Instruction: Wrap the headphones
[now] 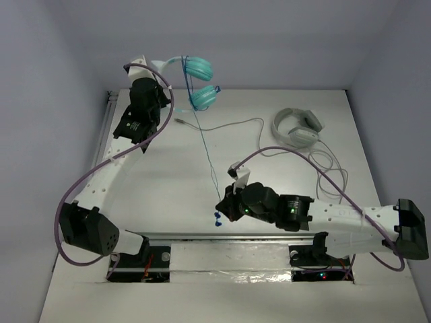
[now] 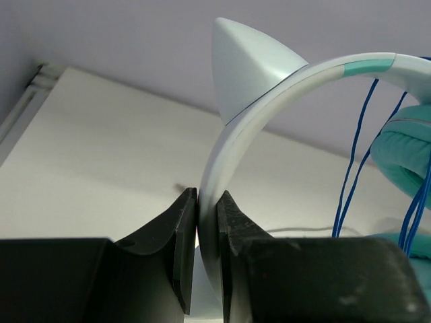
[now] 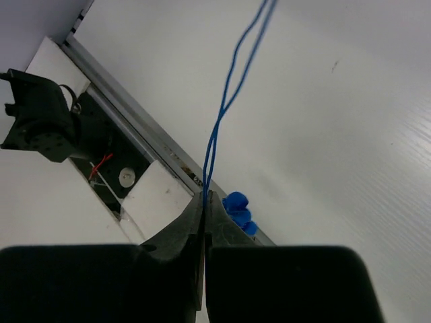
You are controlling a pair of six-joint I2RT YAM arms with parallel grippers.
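The teal headphones [image 1: 199, 81] hang in the air at the table's far edge. My left gripper [image 1: 159, 66] is shut on their pale headband [image 2: 225, 151], which carries a pointed ear. A teal cup [image 2: 409, 151] shows at the right of the left wrist view. The thin blue cable [image 1: 202, 141] runs taut from the cups down to my right gripper [image 1: 225, 204], which is shut on a doubled strand of it [image 3: 219, 121]. The cable's blue plug [image 3: 239, 210] hangs just beyond the right fingertips, near the table's front edge [image 1: 217, 218].
White-grey headphones [image 1: 296, 126] lie at the back right with their grey cable [image 1: 229, 126] trailing across the table toward the middle and right. A metal rail [image 1: 222, 235] runs along the front edge. Walls enclose the table on three sides.
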